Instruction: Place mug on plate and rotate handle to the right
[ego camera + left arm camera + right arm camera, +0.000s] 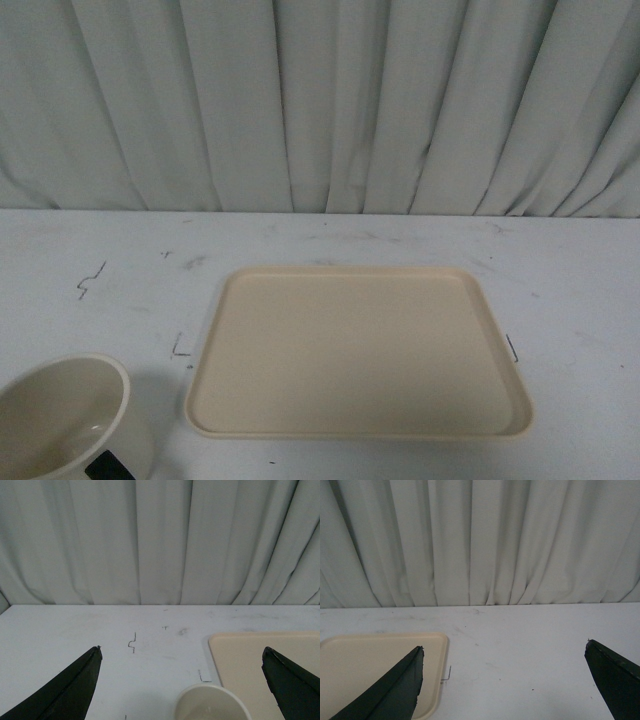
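Left gripper: spread wide, holding nothing.
Right gripper: spread wide, holding nothing.
Mug: near left on table, just left of plate.

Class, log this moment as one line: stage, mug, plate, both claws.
stage: pre-grasp | mug: on table, left of plate | plate: bare | left claw: open, empty | right claw: open, empty

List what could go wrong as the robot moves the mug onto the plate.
1. The mug sits below the open left gripper; coming down might knock it sideways.
2. The plate has a raised rim; a low carry could catch the mug's base.
3. The handle barely shows, so its direction may be misjudged.
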Robot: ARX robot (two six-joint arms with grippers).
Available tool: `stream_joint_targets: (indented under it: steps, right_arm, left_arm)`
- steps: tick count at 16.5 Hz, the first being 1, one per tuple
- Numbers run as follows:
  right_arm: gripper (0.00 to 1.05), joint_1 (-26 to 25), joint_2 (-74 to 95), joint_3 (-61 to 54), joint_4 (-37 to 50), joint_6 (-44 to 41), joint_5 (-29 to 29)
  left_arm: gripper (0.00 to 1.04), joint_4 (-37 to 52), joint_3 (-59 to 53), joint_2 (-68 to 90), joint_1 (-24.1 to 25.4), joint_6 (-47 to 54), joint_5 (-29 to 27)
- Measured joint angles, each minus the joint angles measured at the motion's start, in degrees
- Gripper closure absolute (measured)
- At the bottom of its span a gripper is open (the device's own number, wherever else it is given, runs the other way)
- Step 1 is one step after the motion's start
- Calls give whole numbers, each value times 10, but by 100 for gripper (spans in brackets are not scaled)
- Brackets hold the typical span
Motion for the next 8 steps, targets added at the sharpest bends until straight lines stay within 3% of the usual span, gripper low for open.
stream_joint_targets:
  steps: [8]
  right_arm:
    - [6,0,0,0,0,0,0]
  left_arm:
    - [7,0,0,0,0,0,0]
